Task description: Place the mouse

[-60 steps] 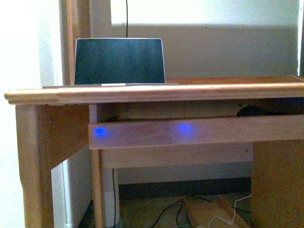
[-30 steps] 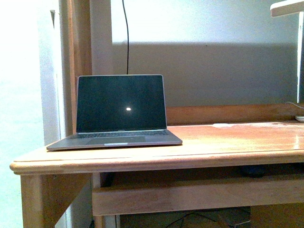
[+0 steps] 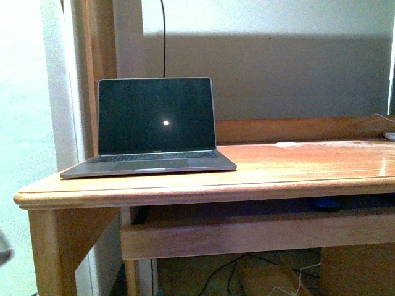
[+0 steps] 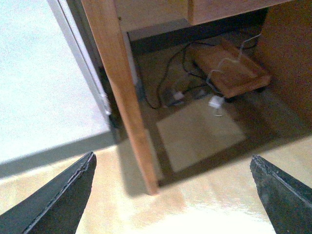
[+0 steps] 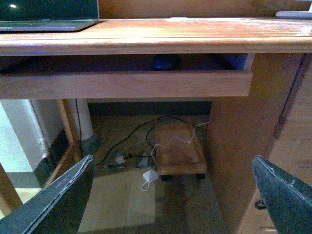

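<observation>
Mouse (image 5: 165,62) sits on the shelf (image 5: 122,84) under the bench's (image 3: 296,166) right half — ahead of the nearer right pincer (image 5: 171,161); it and the left pincer (image 4: 171,163) gape wide, empty.

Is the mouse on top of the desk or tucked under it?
Under it: the mouse sits on the shelf beneath the desktop.

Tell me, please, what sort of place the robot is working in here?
Probably a home or office study corner: a wooden desk against a wall, an open laptop on it, and a mouse on the keyboard shelf underneath.
</observation>
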